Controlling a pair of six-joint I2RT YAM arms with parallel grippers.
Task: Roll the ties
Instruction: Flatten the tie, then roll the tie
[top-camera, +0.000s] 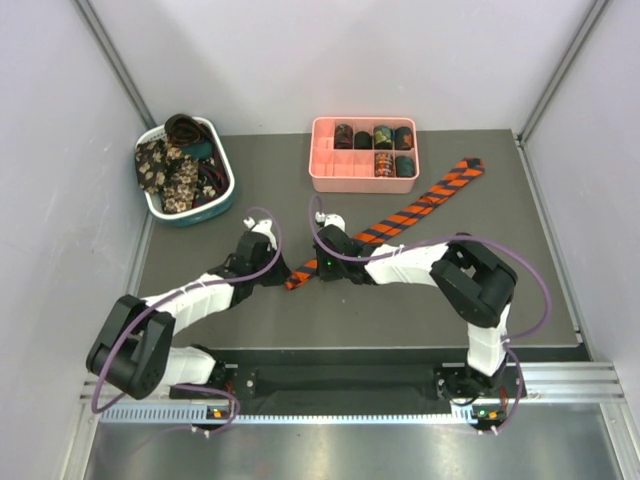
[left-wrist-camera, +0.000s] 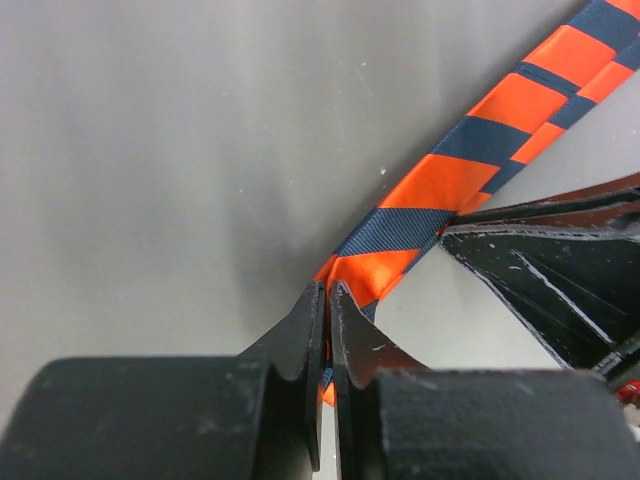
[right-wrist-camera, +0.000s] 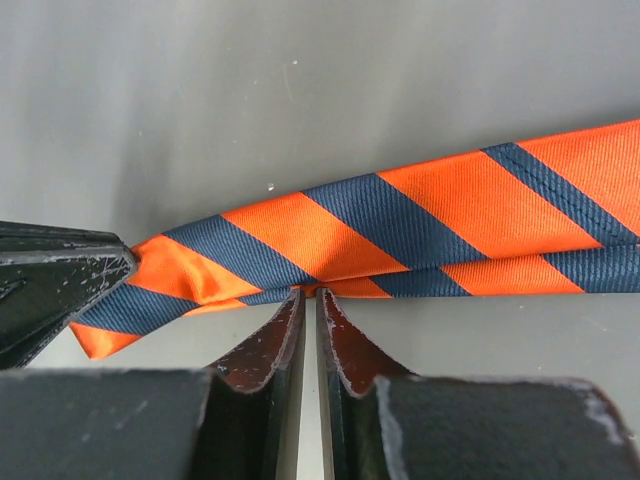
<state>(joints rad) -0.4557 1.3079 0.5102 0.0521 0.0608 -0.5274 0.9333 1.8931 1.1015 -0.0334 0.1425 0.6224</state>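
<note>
An orange and dark-blue striped tie (top-camera: 420, 205) lies flat and diagonal across the grey table, with its narrow end near the arms. My left gripper (top-camera: 285, 272) is shut on that narrow end. In the left wrist view orange fabric of the tie (left-wrist-camera: 440, 180) shows between the closed jaws of this gripper (left-wrist-camera: 327, 287). My right gripper (top-camera: 310, 268) sits just beside it, a little further along the strip. In the right wrist view its jaws (right-wrist-camera: 308, 292) are pinched on the near edge of the tie (right-wrist-camera: 400, 220), which puckers there.
A pink compartment tray (top-camera: 325, 178) at the back holds several rolled ties (top-camera: 380, 140). A white-and-teal basket (top-camera: 225, 195) at the back left holds loose floral and dark ties (top-camera: 165, 170). The two grippers are almost touching: the left finger (right-wrist-camera: 50, 280) shows in the right wrist view.
</note>
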